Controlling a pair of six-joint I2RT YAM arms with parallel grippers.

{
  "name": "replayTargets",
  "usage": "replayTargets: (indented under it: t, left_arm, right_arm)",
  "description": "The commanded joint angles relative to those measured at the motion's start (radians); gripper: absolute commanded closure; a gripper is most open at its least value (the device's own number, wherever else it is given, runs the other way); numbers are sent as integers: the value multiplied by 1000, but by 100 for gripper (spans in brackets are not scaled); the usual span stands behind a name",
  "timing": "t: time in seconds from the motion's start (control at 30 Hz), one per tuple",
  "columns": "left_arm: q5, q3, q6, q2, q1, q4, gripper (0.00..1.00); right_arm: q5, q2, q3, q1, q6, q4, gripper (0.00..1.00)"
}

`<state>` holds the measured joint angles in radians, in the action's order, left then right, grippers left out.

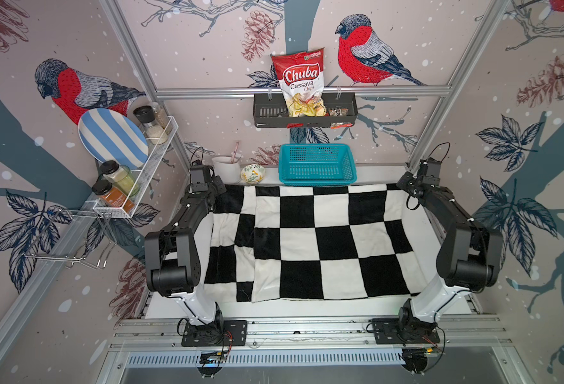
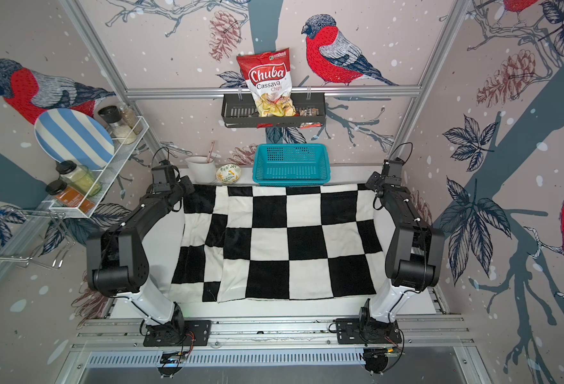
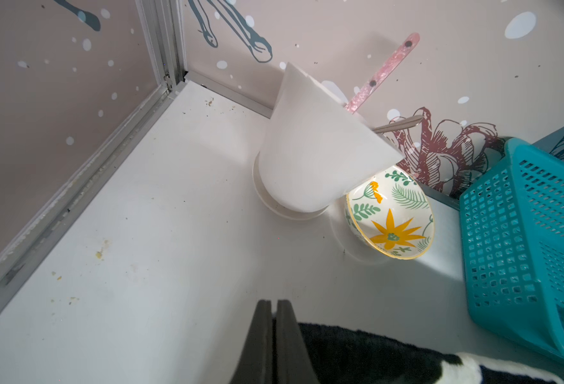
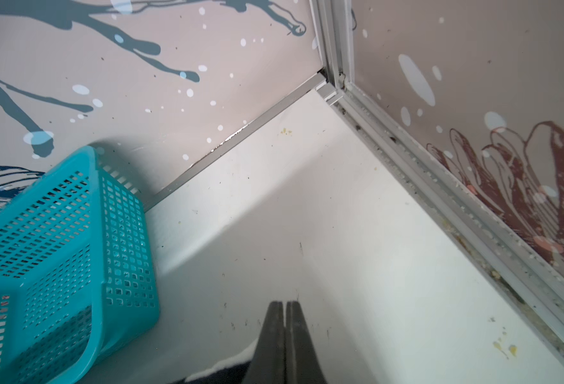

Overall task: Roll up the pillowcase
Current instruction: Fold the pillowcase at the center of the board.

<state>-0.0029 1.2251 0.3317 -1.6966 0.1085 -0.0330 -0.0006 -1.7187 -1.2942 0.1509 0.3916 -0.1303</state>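
The left end effector, jaws pressed narrow with only a slit between them, is held well above the white desk at the 11 o'clock corner of the pillowcase. In the left wrist view the cloth's black plush edge lies right beside it, and whether any fabric is pinched cannot be told. The right end effector, jaws likewise closed to a thin line, is at the cloth's 1 o'clock corner. A white-and-dark edge of fabric shows beside it, and a grip there cannot be told either. In both top views the black-and-white checkerboard pillowcase lies spread and unrolled across the middle of the desk. A lengthwise fold or overlapping layer runs from 12 to 6 o'clock through its left part. At 12 o'clock of the cloth, just beyond its far edge, stands a teal basket. At 11 o'clock a floral bowl sits just beside a white cup holding a pink-handled utensil. Higher up at 12 o'clock, a bag of cassava chips stands in a black shelf. At 9 o'clock a white wire rack carries a blue-striped plate and spice jars.
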Motion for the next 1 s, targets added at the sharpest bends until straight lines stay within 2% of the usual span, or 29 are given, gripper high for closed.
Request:
replayTargets:
  t: [0.0,0.13,0.37,0.7,0.97]
  left_arm:
    - [-22,26,-10,4,3,54,100]
    - [6,119,-16,-50,4,16,100]
    - [17,152,-6,-78,4,10,100]
    - [-54,-64,19,99,5,65,100]
    - [-172,-220,87,279,7,33,100]
  right_arm:
    - [-17,19,4,9,-10,107,100]
    - [-85,-19,-46,2,-17,107,100]
    - [-66,-34,-59,-16,-9,105,100]
    - [60,158,167,7,75,150,100]
    - [150,352,357,38,133,132,100]
